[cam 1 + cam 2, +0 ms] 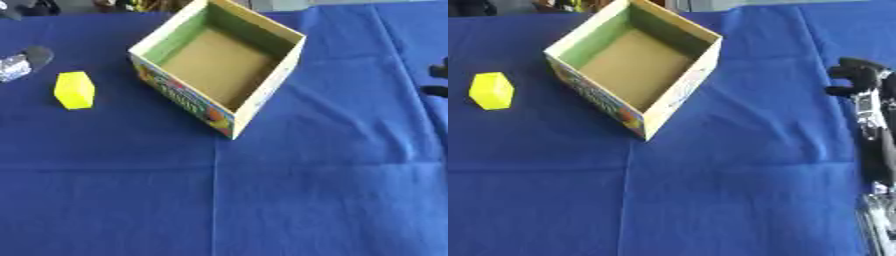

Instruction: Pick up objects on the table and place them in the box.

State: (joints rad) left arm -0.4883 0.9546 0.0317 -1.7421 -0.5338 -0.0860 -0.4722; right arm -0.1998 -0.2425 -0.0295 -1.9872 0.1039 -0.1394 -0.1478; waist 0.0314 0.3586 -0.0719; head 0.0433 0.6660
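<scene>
Left hand (26,61) at left edge — right hand (859,75) open, empty.

The scene is brightly and evenly lit, with strong, saturated colour on the blue cloth (306,200) covering the bench. Light seems to come from above and slightly from the far side: the box (262,95) casts only a soft, short shadow on the cloth along its near walls, and its inner left wall looks brighter than the floor. The yellow block (74,90) glows almost overexposed, its facets hard to separate. Both views are soft overall; edges smear slightly, and the right hand (859,75) at the frame's edge is blurred. Cloth creases show as faint lighter lines.
</scene>
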